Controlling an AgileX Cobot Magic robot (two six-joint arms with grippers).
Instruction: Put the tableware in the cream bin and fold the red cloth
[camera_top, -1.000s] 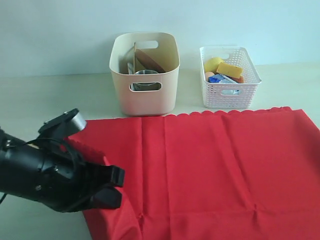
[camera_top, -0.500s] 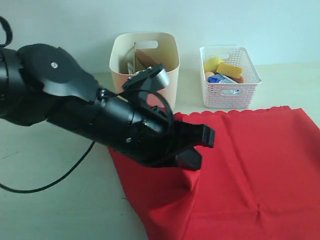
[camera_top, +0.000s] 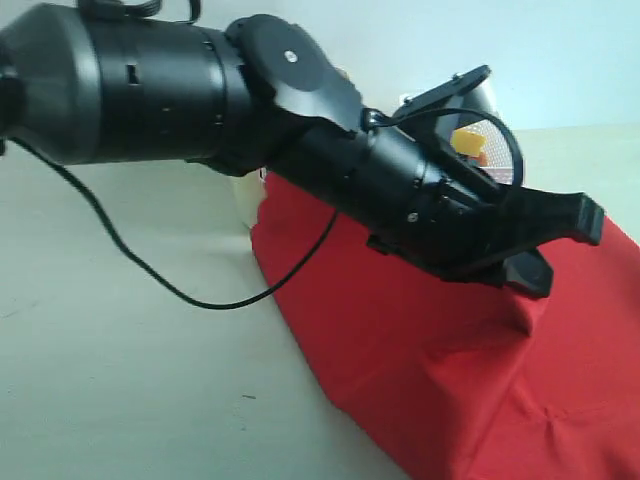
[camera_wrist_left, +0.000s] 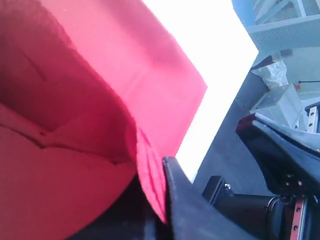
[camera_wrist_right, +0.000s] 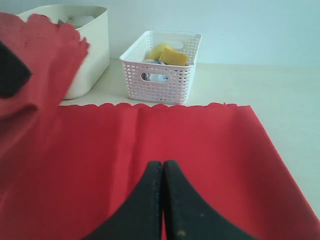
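Nearest the front edge, the right gripper (camera_wrist_right: 162, 167) hangs well above the red cloth (camera_wrist_right: 150, 135), its two black fingers pressed flat together with nothing between them. The cloth lies spread on the pale table (camera_top: 120, 350), scalloped edge toward the back, but its left side is pulled up off the surface into a slack, hanging fold. That fold is pinched in the left gripper (camera_top: 560, 245), whose arm reaches across the middle of the table and over to the right; its jaws are clamped on the bunched fabric, and the wrist view shows the red edge caught against a black finger (camera_wrist_left: 182, 210). Beyond the cloth stands the cream bin (camera_wrist_right: 92, 45), and beside it, to the right, the white lattice basket (camera_wrist_right: 160, 80) with yellow food (camera_wrist_right: 167, 54) inside.
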